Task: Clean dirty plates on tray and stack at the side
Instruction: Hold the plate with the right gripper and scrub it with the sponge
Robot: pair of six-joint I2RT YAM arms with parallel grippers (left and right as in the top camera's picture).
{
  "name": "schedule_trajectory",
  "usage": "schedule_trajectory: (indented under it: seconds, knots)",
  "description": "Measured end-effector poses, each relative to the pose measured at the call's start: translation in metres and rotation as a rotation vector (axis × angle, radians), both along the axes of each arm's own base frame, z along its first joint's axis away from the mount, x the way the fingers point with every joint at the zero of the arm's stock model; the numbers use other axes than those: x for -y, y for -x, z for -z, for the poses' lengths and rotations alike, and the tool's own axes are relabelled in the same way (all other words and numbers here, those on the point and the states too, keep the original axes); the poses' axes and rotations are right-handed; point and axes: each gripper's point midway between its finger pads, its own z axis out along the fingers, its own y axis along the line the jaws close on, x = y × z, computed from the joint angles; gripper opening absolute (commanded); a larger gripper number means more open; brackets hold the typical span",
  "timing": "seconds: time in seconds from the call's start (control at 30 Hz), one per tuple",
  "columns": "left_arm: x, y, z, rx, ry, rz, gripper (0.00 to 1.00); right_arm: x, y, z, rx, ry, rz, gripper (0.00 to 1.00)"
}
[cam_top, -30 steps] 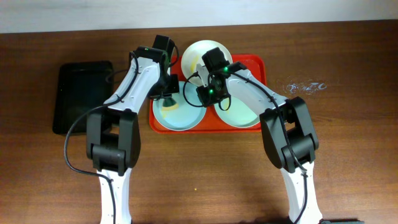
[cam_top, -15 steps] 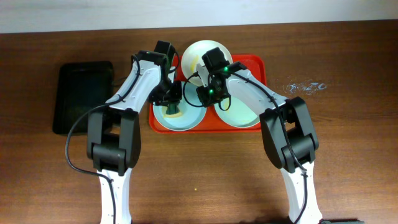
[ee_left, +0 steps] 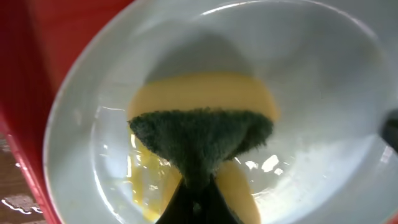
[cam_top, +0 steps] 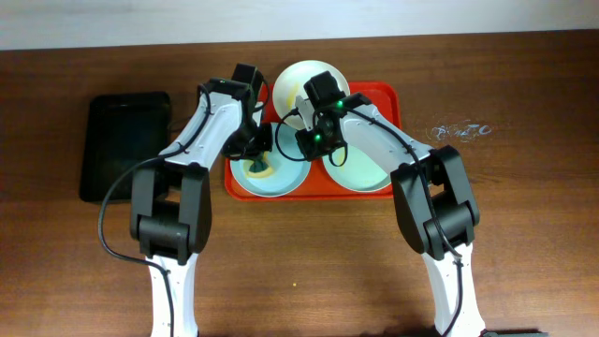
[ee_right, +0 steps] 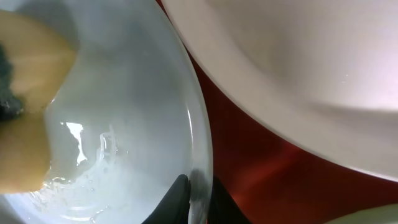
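Left gripper [ee_left: 193, 208]: closed tight on the sponge [ee_left: 202, 134]. The dark green face is bunched between the fingers, and the yellow foam fans out ahead of the tips, flat on the plate floor.
Right gripper [ee_right: 198, 200]: pinched onto the rim of that same plate, one finger inside the lip and one outside, over the red tray.
Held plate [cam_top: 281, 180]: pale mint-blue, lying on the tray directly under the left gripper, with its rim edge running between the right gripper's fingers.
Smear [ee_left: 146, 180]: yellow streaks on the wet plate floor, just to one side of the left gripper's tips.
Cream plate [cam_top: 298, 80]: beyond both grippers at the tray's far edge. In the right wrist view its rim passes close to the pinched rim, with only a narrow strip of red between.
Second mint-blue plate [cam_top: 365, 173]: under the right arm, beside the held plate.
Tray [cam_top: 384, 98]: its raised rim sits just past the held plate on the left gripper's outer side, so room there is tight.
Gap between grippers: small, as both work on one plate.
Black tray [cam_top: 126, 140]: well out past the left arm.
Table [cam_top: 524, 234]: bare wood stretches outward of the right arm.
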Motion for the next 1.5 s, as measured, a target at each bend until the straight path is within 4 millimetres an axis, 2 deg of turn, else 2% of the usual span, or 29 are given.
schedule_trajectory:
  seconds: [0.17,0.23,0.33,0.4,0.53,0.67,0.77,0.9,1.03,1.17,1.2,1.27,1.37,1.5]
  knots:
    - [-0.02,0.004,0.003,-0.002,-0.13,0.001,0.0,0.0,0.0,0.0,0.0,0.0,0.001,0.13]
    - [-0.028,0.006,-0.002,-0.011,-0.174,0.001,0.0,0.0,0.0,0.0,0.0,-0.001,0.0,0.13]
    - [-0.036,-0.002,-0.015,0.014,-0.209,-0.017,0.0,0.0,0.0,0.0,0.0,0.0,0.001,0.13]
    - [-0.029,-0.01,-0.022,0.039,-0.174,-0.023,0.0,0.0,0.0,0.0,0.0,-0.001,0.001,0.13]
    - [-0.008,-0.01,-0.021,0.032,-0.066,-0.018,0.0,0.0,0.0,0.0,0.0,-0.001,0.001,0.13]
    - [0.017,0.002,-0.001,0.01,0.006,0.015,0.0,0.0,0.0,0.0,-0.001,-0.001,0.005,0.13]
    - [0.017,0.003,0.003,0.03,0.0,0.021,0.0,0.001,0.0,0.0,-0.002,-0.001,0.009,0.13]
    - [-0.001,0.009,0.004,0.015,-0.103,-0.014,0.0,0.0,0.0,0.0,-0.002,-0.001,0.008,0.13]
    - [-0.046,0.017,-0.002,-0.032,-0.26,-0.093,0.0,0.0,0.0,0.0,-0.002,-0.001,0.008,0.13]
    - [-0.057,-0.002,-0.022,0.012,-0.254,-0.147,0.0,0.0,0.0,0.0,-0.004,-0.003,0.01,0.13]
    - [-0.055,-0.008,-0.027,0.031,-0.233,-0.155,0.0,0.0,0.0,0.0,-0.004,-0.003,0.01,0.13]
    - [-0.034,-0.012,-0.027,0.027,-0.101,-0.15,0.0,0.0,0.0,0.0,-0.003,-0.003,0.01,0.13]
    - [-0.007,-0.008,-0.026,-0.001,0.029,-0.12,0.0,0.0,0.0,0.0,-0.003,-0.003,0.01,0.13]
    - [0.031,0.004,-0.004,-0.012,0.101,-0.051,0.0,0.0,0.0,0.0,-0.004,-0.004,0.01,0.13]
